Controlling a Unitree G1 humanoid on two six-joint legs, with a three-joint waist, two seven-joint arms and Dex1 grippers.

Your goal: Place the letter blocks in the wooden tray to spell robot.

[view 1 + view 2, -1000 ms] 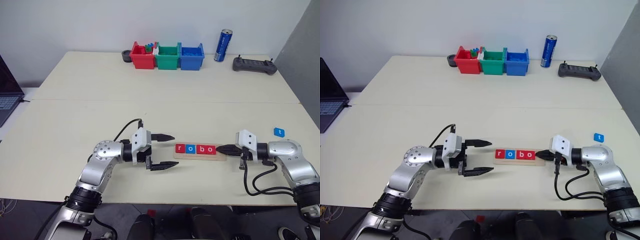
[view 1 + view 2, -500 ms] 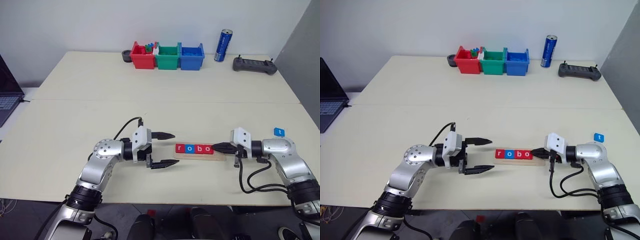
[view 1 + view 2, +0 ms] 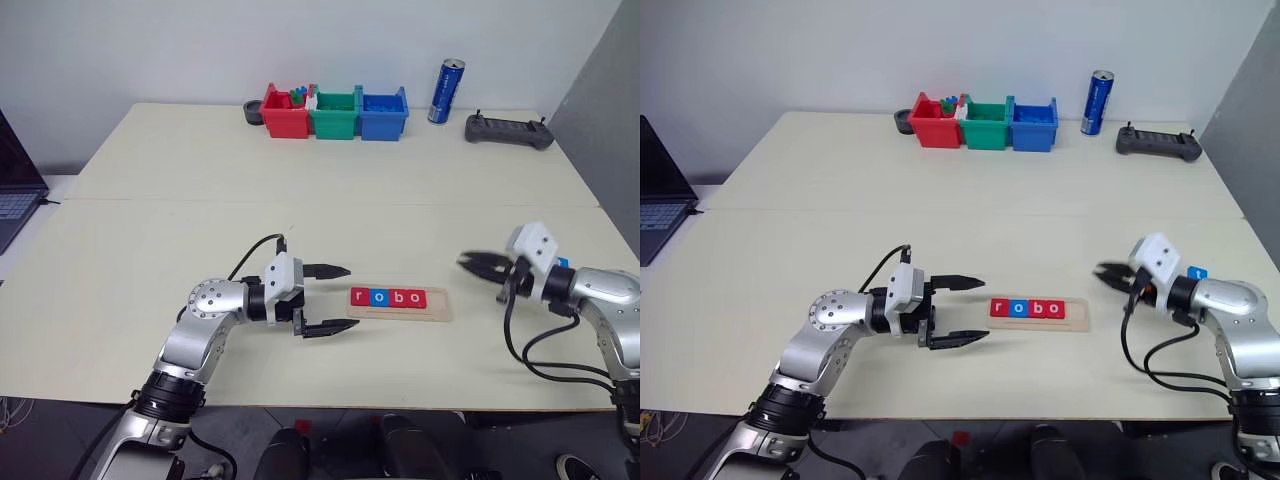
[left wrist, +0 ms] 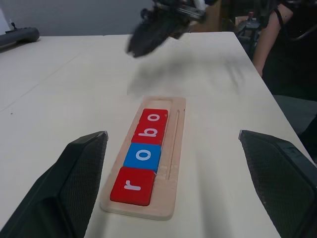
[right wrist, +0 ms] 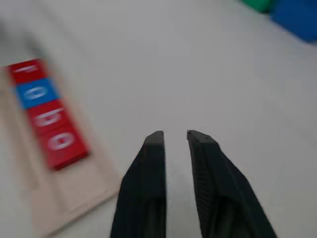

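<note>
Nearest to us, our left gripper (image 3: 332, 298) hovers low over the table (image 3: 200, 200) with its two black fingers spread wide and nothing between them, aimed at the left end of the wooden tray (image 3: 437, 304). The tray lies flat just past those fingertips, and four letter blocks (image 3: 388, 297) sit in it side by side, touching: a red r (image 4: 132, 185), a blue o (image 4: 143, 155), a red b and a red o, which leaves the tray's right end bare.

Our right gripper (image 3: 1109, 275) hangs above the table, apart from the tray's right end and clear of the blocks; its fingers (image 5: 148, 168) stand a narrow gap apart and hold nothing. Just behind that wrist we see a bit of blue on the table, probably the t block (image 3: 1200, 273), though the arm hides most of it and we cannot read a letter.

Along the far edge stand a red bin (image 3: 285, 113), a green bin (image 3: 334, 114) and a blue bin (image 3: 383, 113) in a row, touching, with a dark round object (image 3: 253, 112) just beside the red one. To their right are an upright blue can (image 3: 446, 91) and a dark handheld controller (image 3: 508, 130). A laptop (image 3: 15, 190) shows at the far left
</note>
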